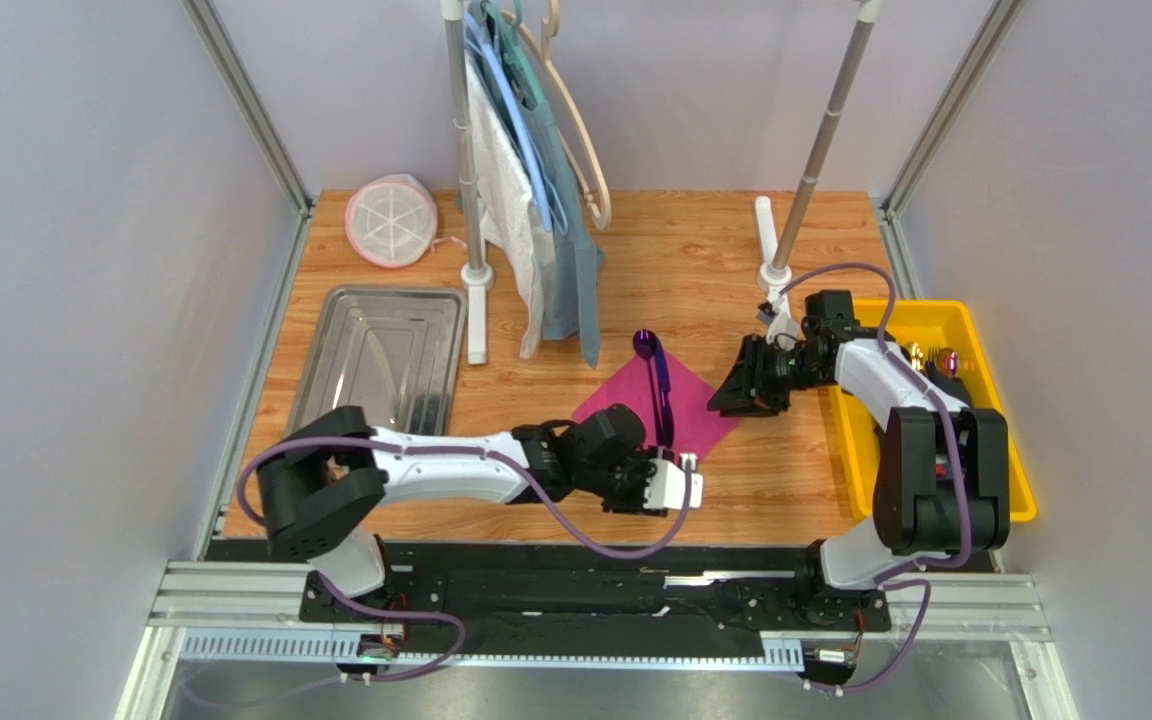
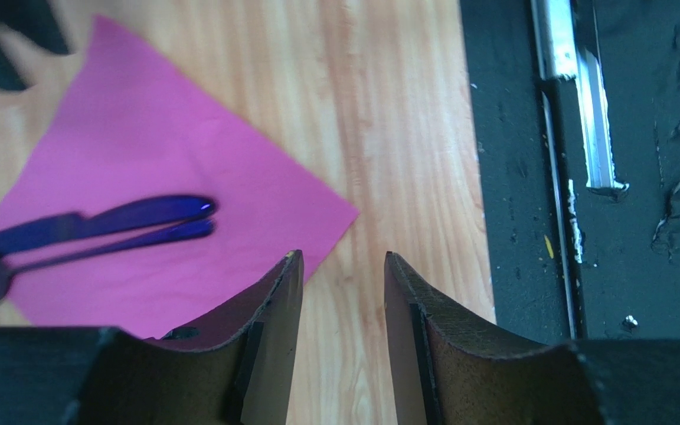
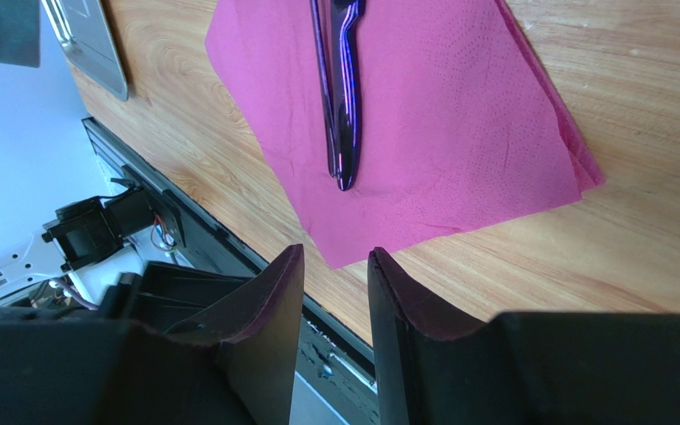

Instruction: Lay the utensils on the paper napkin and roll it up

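Note:
The magenta paper napkin (image 1: 695, 420) lies flat as a diamond on the wooden table. Two dark-purple utensils (image 1: 662, 393) lie side by side along its middle, and the spoon bowl (image 1: 644, 344) sticks out past the far corner. They also show in the left wrist view (image 2: 131, 217) and the right wrist view (image 3: 343, 97), on the napkin (image 2: 184, 159) (image 3: 459, 133). My left gripper (image 1: 683, 483) (image 2: 343, 261) is open and empty, over bare wood beside the napkin's near corner. My right gripper (image 1: 729, 393) (image 3: 335, 257) is open and empty at the napkin's right corner.
A metal tray (image 1: 379, 360) sits at the left. A yellow bin (image 1: 995, 450) with small items stands at the right. Two rack posts (image 1: 465, 180) (image 1: 823, 150) with hanging cloths (image 1: 560, 225) stand behind the napkin. A round pink-white object (image 1: 391, 221) lies at the far left.

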